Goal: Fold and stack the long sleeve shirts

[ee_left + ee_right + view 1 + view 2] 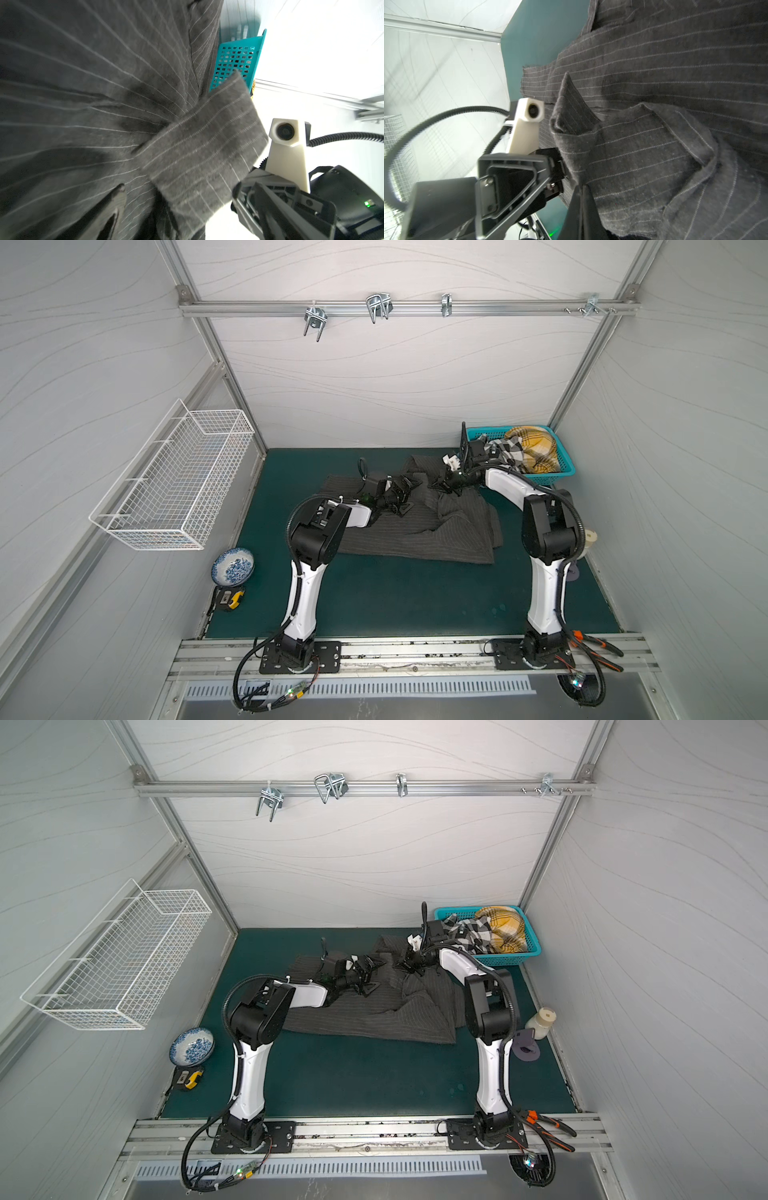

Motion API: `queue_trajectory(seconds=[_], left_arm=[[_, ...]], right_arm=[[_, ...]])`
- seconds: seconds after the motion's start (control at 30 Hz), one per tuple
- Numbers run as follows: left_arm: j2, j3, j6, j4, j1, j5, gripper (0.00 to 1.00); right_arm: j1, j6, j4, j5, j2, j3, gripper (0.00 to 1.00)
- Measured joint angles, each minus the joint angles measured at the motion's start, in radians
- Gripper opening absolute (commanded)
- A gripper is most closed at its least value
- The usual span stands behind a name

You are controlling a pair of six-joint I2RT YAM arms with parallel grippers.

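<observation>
A dark grey pinstriped shirt (415, 535) lies rumpled across the middle of the green mat in both top views (374, 1015). My right gripper (437, 485) is shut on a fold of it near the far edge; the wrist view shows the closed fingers (582, 193) pinching cloth. A strip of the shirt (203, 149) hangs up from there. My left gripper (409, 495) is open just left of the right one, above the shirt, with one finger (117, 199) over the cloth. A black-and-white checked shirt (509, 452) and a mustard plaid shirt (536, 448) lie bunched in the teal basket (559, 479).
A white wire basket (178, 485) hangs on the left wall. A blue-and-white bowl (232, 566) and a tape measure (228, 599) sit at the mat's left edge. A cream bottle (540, 1023) stands at the right edge, and pliers (598, 649) lie on the front rail.
</observation>
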Motion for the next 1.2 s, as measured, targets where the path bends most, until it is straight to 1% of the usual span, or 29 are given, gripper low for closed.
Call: queue_trajectory(seconds=[0.17,0.3,0.4,0.43,0.5,0.7,0.77,0.9,1.0,1.1,1.13,1.17,1.2], left_arm=[[0.021,-0.013,-0.063,0.065,-0.012,-0.014,0.92],[0.023,-0.009,-0.090,0.108,-0.013,-0.024,0.81],[0.034,0.013,-0.108,0.125,-0.013,-0.034,0.69],[0.039,0.023,-0.109,0.127,-0.014,-0.035,0.63],[0.044,0.033,-0.119,0.136,-0.014,-0.038,0.54],[0.044,0.039,-0.128,0.149,-0.013,-0.037,0.16],[0.044,0.041,-0.119,0.140,-0.013,-0.035,0.00],[0.039,0.050,-0.080,0.096,-0.012,-0.028,0.00],[0.010,0.047,-0.034,0.030,-0.007,-0.028,0.00],[-0.078,0.002,0.045,-0.062,0.004,-0.044,0.00],[-0.119,-0.022,0.080,-0.095,0.007,-0.053,0.00],[-0.157,-0.040,0.106,-0.130,0.010,-0.063,0.00],[-0.193,-0.051,0.136,-0.170,0.014,-0.072,0.00]], right_arm=[[-0.012,0.047,0.050,-0.041,-0.026,-0.048,0.00],[-0.015,0.071,0.082,-0.059,-0.050,-0.089,0.00],[-0.016,0.086,0.097,-0.070,-0.064,-0.111,0.00],[-0.016,0.089,0.100,-0.074,-0.067,-0.114,0.00],[-0.016,0.090,0.108,-0.081,-0.069,-0.117,0.00],[-0.016,0.097,0.117,-0.086,-0.070,-0.119,0.00],[-0.017,0.097,0.121,-0.087,-0.070,-0.119,0.00],[-0.020,0.097,0.121,-0.085,-0.070,-0.119,0.00],[-0.025,0.095,0.116,-0.080,-0.072,-0.119,0.00],[-0.032,0.089,0.103,-0.074,-0.079,-0.119,0.01],[-0.035,0.087,0.099,-0.070,-0.082,-0.119,0.08],[-0.036,0.087,0.093,-0.066,-0.084,-0.117,0.18],[-0.039,0.086,0.084,-0.060,-0.085,-0.113,0.33]])
